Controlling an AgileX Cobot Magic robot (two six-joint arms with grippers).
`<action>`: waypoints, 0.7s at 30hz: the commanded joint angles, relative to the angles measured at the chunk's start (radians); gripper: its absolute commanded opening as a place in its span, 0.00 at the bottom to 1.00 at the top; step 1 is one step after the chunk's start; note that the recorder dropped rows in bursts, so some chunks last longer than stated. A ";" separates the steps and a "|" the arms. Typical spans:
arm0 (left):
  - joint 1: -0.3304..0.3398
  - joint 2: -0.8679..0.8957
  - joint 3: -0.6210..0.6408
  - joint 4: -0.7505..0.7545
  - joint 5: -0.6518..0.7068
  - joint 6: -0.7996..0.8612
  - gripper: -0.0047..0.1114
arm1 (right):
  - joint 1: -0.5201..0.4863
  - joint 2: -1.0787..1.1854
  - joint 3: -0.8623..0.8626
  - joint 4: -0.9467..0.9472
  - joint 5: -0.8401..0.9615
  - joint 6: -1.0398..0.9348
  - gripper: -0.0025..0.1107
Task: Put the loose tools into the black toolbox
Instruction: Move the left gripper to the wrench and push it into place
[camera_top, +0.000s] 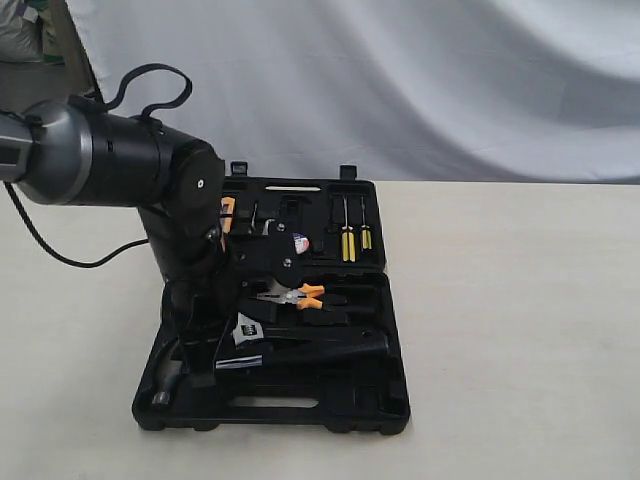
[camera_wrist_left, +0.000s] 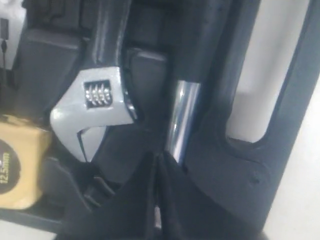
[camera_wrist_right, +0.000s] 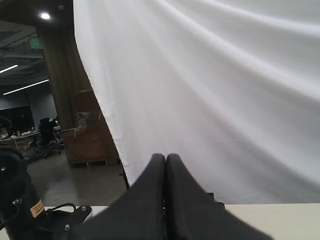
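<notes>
The black toolbox (camera_top: 340, 410) lies open on the table. A steel claw hammer (camera_top: 166, 383) rests across its near half, with its black handle running right. The small silver adjustable wrench (camera_top: 248, 334) lies just above the hammer. The black tape roll (camera_top: 299, 242), with a blue-white label, sits in the far half. In the left wrist view my left gripper (camera_wrist_left: 157, 162) is shut and empty, close over the wrench head (camera_wrist_left: 95, 106) and the hammer's steel neck (camera_wrist_left: 182, 120). My right gripper (camera_wrist_right: 165, 159) is shut and faces the white curtain, away from the box.
Orange-handled pliers (camera_top: 301, 294) and yellow-handled screwdrivers (camera_top: 349, 240) sit in their recesses. A yellow tape measure (camera_wrist_left: 19, 167) lies beside the wrench. The left arm (camera_top: 120, 160) hangs over the box's left side. The pale table (camera_top: 520, 330) stretches to the right.
</notes>
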 joint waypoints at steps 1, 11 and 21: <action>0.002 -0.007 0.052 -0.019 -0.093 0.019 0.05 | -0.003 -0.007 0.003 -0.013 -0.003 -0.004 0.03; 0.002 -0.007 0.142 -0.025 -0.250 0.049 0.05 | -0.003 -0.007 0.003 -0.013 -0.003 -0.004 0.03; 0.002 -0.018 0.129 -0.091 -0.250 0.117 0.05 | -0.003 -0.007 0.003 -0.013 -0.003 -0.004 0.03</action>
